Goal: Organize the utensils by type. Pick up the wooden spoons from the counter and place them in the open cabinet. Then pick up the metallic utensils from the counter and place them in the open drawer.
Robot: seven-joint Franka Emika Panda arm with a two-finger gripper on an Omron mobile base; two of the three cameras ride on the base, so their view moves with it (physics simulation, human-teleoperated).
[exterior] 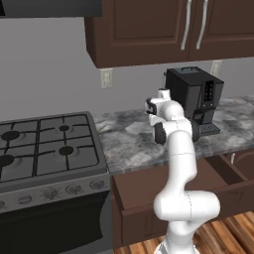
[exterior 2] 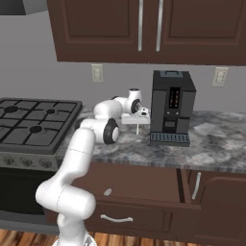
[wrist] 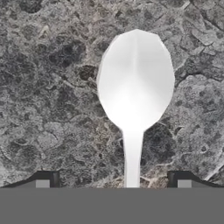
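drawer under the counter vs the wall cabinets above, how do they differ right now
The open drawer is pulled out from under the counter, its shallow brown inside showing; the wall cabinets have their doors shut. The drawer sits low, below the coffee machine; the cabinets hang above it. In the right base view a small pale piece lies in the drawer; what the cabinets hold is hidden. Both are dark brown wood.

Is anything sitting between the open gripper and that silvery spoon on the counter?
Nothing visible. In the hand view the spoon lies alone on bare marbled counter, its handle running between the fingertips of the open gripper.
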